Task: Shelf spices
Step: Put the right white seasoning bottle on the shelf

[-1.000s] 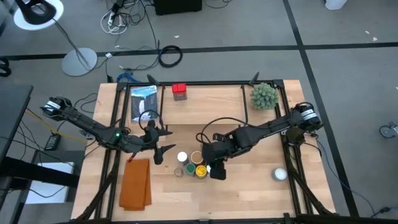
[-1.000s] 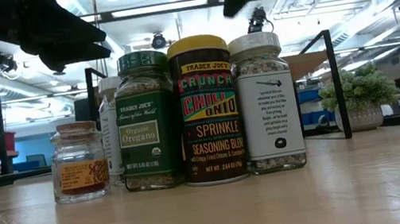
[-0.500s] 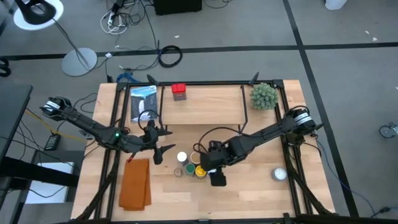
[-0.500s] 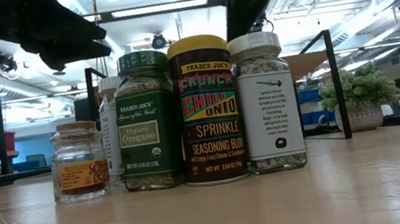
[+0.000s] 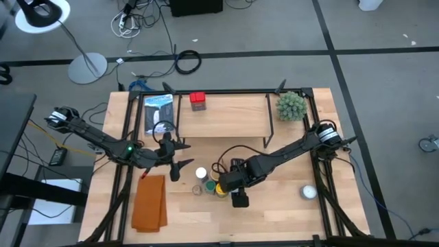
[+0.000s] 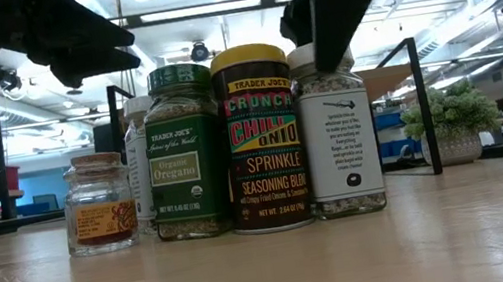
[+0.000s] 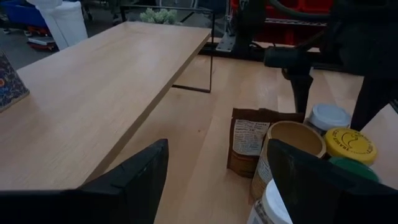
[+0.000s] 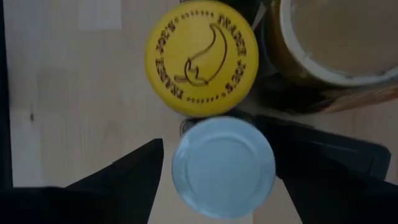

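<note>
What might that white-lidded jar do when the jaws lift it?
The white-lidded jar looks like clear glass, so probably smooth and rather slippery. It seems nearly full of seasoning, likely weighty for its size. It is tall and narrow beside the yellow-lidded jar, so an off-centre grip by the right gripper might tip it.

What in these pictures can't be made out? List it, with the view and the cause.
- White-lidded jar, right wrist view: only the lid shows; the label is hidden beneath it.
- Right gripper, low view: top cut off by the picture's edge.
- Jars, high view: labels too small to read.
- Red tin on the shelf: lettering too small.
</note>
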